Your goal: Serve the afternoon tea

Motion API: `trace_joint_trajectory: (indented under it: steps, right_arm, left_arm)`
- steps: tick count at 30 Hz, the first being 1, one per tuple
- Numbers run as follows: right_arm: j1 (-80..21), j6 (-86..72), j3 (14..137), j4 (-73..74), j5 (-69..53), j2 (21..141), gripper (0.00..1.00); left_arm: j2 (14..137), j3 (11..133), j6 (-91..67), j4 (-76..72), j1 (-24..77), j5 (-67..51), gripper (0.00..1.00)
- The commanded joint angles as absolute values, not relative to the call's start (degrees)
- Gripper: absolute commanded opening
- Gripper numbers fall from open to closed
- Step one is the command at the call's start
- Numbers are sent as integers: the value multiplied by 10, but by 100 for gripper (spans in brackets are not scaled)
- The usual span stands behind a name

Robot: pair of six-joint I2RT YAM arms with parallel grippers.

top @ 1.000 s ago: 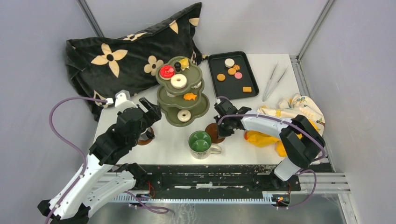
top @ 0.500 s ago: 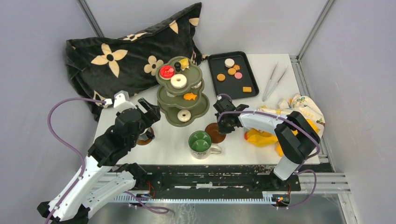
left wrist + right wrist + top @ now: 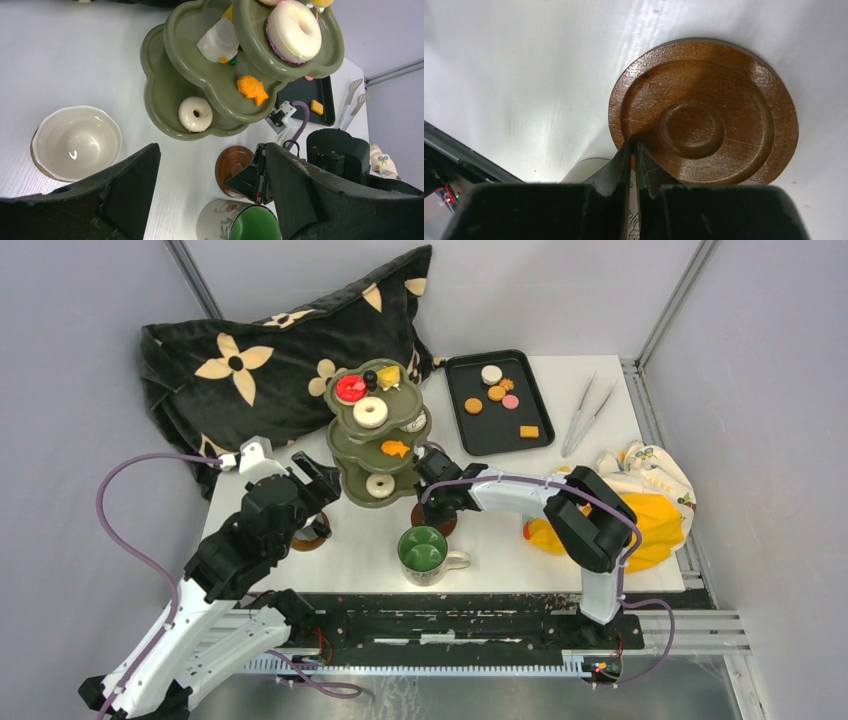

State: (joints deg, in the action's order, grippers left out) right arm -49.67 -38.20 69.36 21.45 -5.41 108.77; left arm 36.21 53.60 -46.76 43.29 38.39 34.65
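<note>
The olive-green three-tier stand (image 3: 380, 440) holds donuts and small cakes; it also shows in the left wrist view (image 3: 220, 65). My right gripper (image 3: 437, 502) is shut, its tips on the rim of a round brown saucer (image 3: 432, 518), just right of the stand's base. In the right wrist view the closed fingers (image 3: 634, 147) press on the saucer's (image 3: 704, 130) left edge. The green-lined mug (image 3: 424, 551) stands just in front of it. My left gripper (image 3: 322, 480) is open and empty, above a white bowl (image 3: 77, 142) on a second saucer (image 3: 312, 533).
A black tray (image 3: 520, 410) with several small pastries lies at the back right. Metal tongs (image 3: 588, 412) lie beside it. A yellow cloth (image 3: 640, 510) is bunched at the right edge. A black flowered pillow (image 3: 270, 360) fills the back left.
My right gripper has moved left with the brown saucer, close to the stand's base. The stand and the mug have shifted a little left. The left arm barely moved.
</note>
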Motion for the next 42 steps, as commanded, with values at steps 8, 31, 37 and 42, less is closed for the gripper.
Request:
trace_joint_trajectory:
  steps: [8, 31, 37, 42]
  right_arm:
    - [-542, -402, 690, 215, -34, 1083, 11]
    - [-515, -250, 452, 320, -25, 605, 91]
    - [-524, -247, 346, 205, -136, 576, 95]
    - [-547, -209, 358, 231, -119, 614, 100]
  left_arm:
    - [350, 538, -450, 433, 385, 367, 84]
    - [347, 536, -429, 428, 385, 353, 85]
    - [340, 553, -384, 428, 385, 349, 87]
    - [317, 548, -381, 441, 385, 344, 87]
